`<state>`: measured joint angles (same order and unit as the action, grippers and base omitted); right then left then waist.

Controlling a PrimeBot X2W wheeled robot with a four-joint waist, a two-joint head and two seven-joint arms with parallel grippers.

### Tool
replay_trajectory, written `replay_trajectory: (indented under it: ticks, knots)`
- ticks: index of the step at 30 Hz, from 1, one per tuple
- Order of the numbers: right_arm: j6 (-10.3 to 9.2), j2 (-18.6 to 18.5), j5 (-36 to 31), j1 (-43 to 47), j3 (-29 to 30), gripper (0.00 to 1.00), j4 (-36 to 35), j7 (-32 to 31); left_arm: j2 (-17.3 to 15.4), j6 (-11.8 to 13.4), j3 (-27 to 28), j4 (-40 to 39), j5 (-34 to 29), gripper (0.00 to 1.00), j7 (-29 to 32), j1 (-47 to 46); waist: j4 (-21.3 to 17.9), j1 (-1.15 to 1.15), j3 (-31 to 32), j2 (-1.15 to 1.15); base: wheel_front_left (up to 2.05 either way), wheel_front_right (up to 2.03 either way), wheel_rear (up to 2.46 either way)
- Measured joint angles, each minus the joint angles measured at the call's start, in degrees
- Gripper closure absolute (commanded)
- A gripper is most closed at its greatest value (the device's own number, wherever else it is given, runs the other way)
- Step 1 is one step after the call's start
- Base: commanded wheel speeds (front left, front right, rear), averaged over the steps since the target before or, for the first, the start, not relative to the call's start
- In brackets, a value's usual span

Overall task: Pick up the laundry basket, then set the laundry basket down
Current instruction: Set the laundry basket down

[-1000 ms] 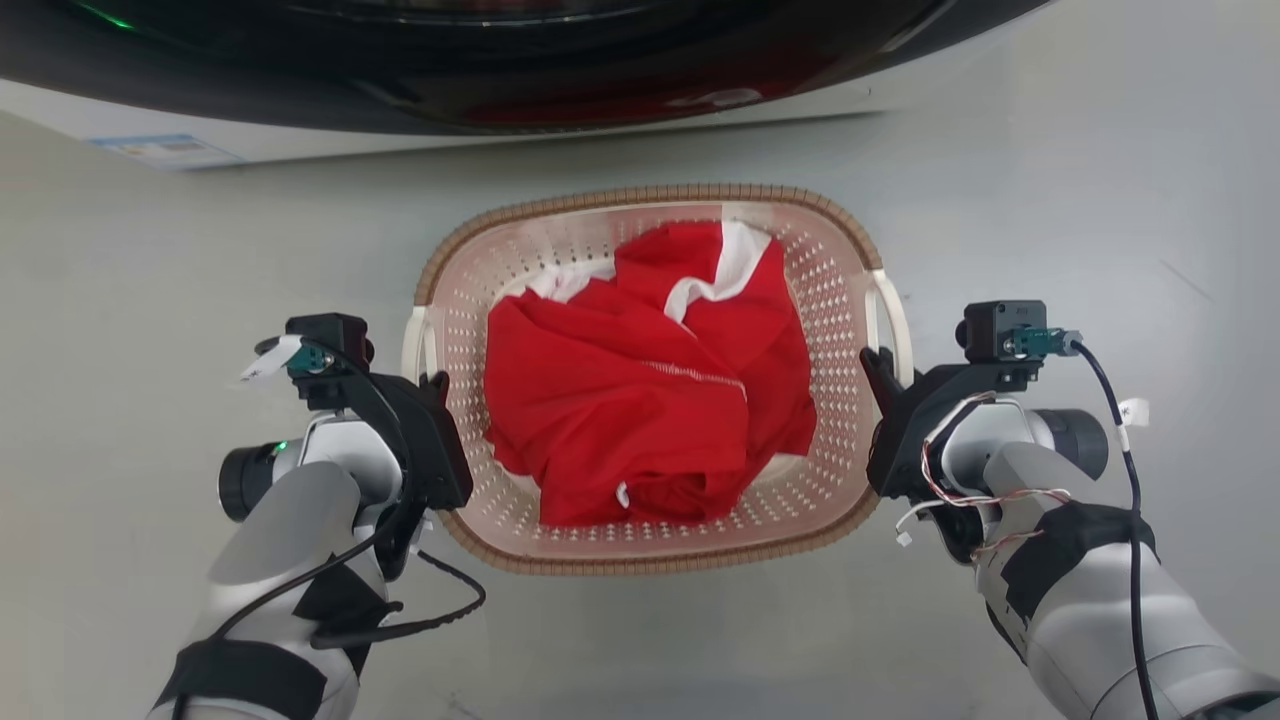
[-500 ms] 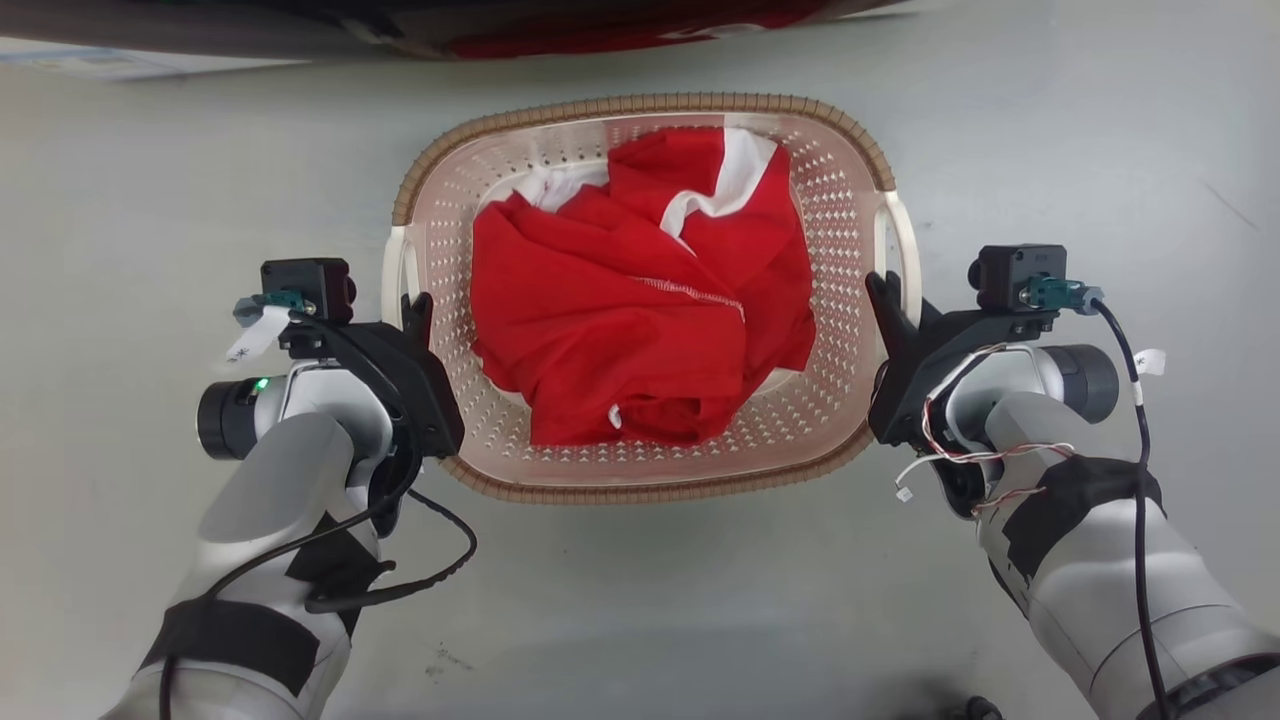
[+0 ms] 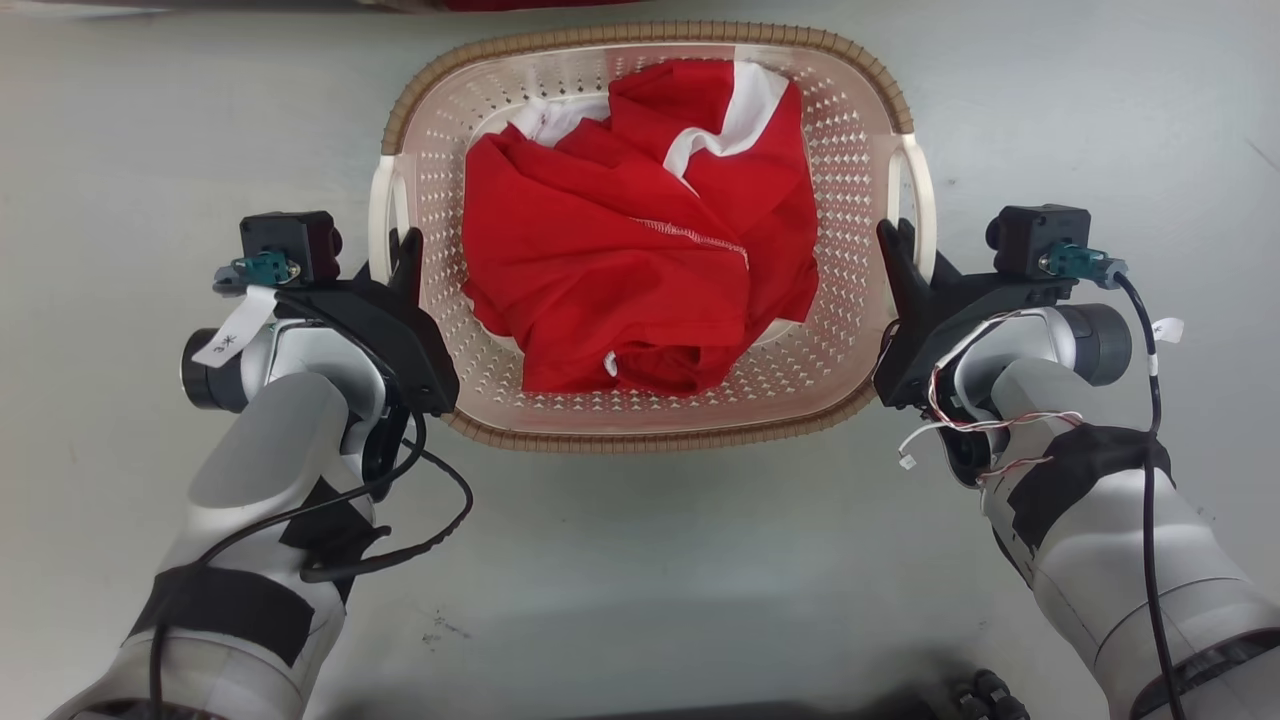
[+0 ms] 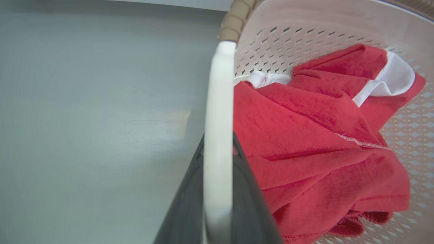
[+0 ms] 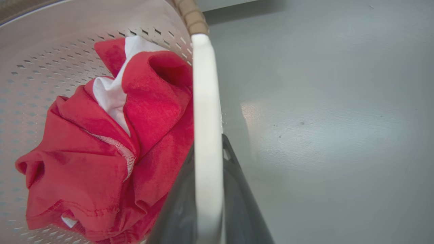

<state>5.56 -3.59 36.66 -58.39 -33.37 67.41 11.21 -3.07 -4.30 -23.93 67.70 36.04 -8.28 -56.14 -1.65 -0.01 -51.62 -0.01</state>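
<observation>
Since a loop handle [image 4: 217,118] runs between each pair of fingers [image 4: 251,210], my left claw [image 3: 400,255] and right claw [image 3: 900,245] are clenched on opposite sides of the laundry basket [image 3: 650,440], balancing it so the red garment [image 3: 640,290] cannot spill; basket lies between both claws over grey floor [image 3: 640,580], contact unclear

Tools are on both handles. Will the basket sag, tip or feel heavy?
Probably light: the laundry basket is perforated plastic holding a crumpled red garment. Its slim loop handles may flex somewhat. Held at both sides by the left tool and right tool, tipping seems unlikely.
</observation>
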Motion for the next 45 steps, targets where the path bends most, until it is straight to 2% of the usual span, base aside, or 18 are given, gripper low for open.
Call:
replay_trajectory:
  ticks: [8, 28, 29, 30, 31, 32, 33, 45]
  knots:
    - [0.24, -0.24, -0.42, -0.07, -0.13, 1.0, 0.73, 1.57, 0.24, -0.24, -0.16, 0.53, -0.33, 1.0, -2.26, -0.12, 0.21, -0.02, -0.92, -0.02, 0.0, 0.0, 0.0]
    - [0.51, 0.41, -0.48, -0.42, -0.96, 1.0, 2.88, 1.93, 0.69, -0.81, -0.99, 3.01, -0.66, 1.0, -2.4, -0.88, 0.42, 0.02, 0.59, 0.02, 0.0, 0.0, 0.0]
    - [0.51, 0.46, -0.48, -0.42, -0.98, 0.97, 2.92, 1.93, 0.73, -0.83, -0.98, 3.16, -0.65, 1.0, -2.35, -0.88, 0.43, 0.02, 0.68, 0.02, 0.0, 0.0, 0.0]
    - [0.51, 0.51, -0.49, -0.42, -1.02, 0.07, 2.91, 1.93, 0.73, -0.85, -0.96, 3.26, -0.63, 1.0, -2.19, -0.88, 0.44, 0.02, 0.76, 0.03, 0.0, 0.0, 0.0]
    - [0.53, 0.52, -0.49, -0.42, -1.12, 0.0, 2.92, 1.94, 0.73, -0.86, -0.94, 3.33, -0.56, 1.0, -2.18, -0.88, 0.46, 0.02, 0.82, 0.02, 0.0, 0.0, 0.0]
    - [0.59, 0.48, -0.51, -0.46, -1.13, 0.0, 2.9, 2.0, 0.69, -1.21, -0.89, 3.37, -0.52, 0.47, -2.08, -0.91, 0.48, 0.02, 0.88, 0.02, 0.0, 0.0, 0.0]
    - [0.59, 0.25, -0.51, -0.49, -1.13, 0.0, 2.91, 2.02, 0.56, -1.27, -0.87, 3.56, -0.33, 0.0, -1.97, -0.91, 0.52, 0.02, 0.98, 0.02, 0.0, 0.0, 0.0]
    - [1.09, -0.15, -0.9, 0.49, -2.13, 0.0, 2.02, 2.72, 0.15, -2.31, -1.49, 3.71, -0.22, 0.0, -2.81, -0.23, 0.74, 0.01, 3.95, 0.02, 0.0, 0.0, 0.0]
